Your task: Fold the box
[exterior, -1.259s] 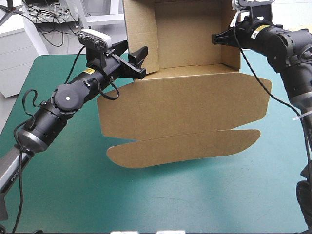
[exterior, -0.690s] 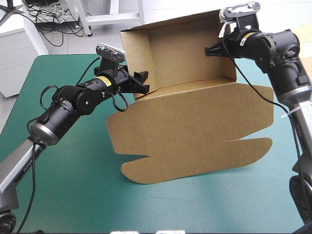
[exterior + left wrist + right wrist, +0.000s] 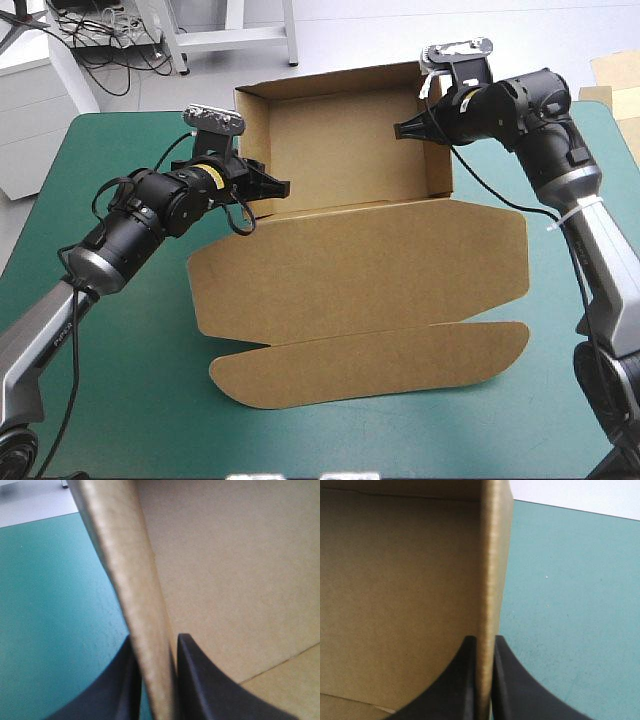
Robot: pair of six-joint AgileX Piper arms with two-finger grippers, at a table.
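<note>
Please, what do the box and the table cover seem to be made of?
The box: brown board, likely cardboard, matte; the wall's edge between the jaws looks thick and fibrous. The teal-green cover: perhaps a rubbery mat, matte, with fine dimples in the left wrist view; uncertain.

The box (image 3: pixel 345 150) is at the table's (image 3: pixel 120 400) far middle. Its tray is behind, and its lid (image 3: pixel 360 270) spreads in front toward the near edge. The left gripper (image 3: pixel 275 188) clamps the tray's left wall and the right gripper (image 3: pixel 402 130) its right wall, each with one finger inside and one outside.
</note>
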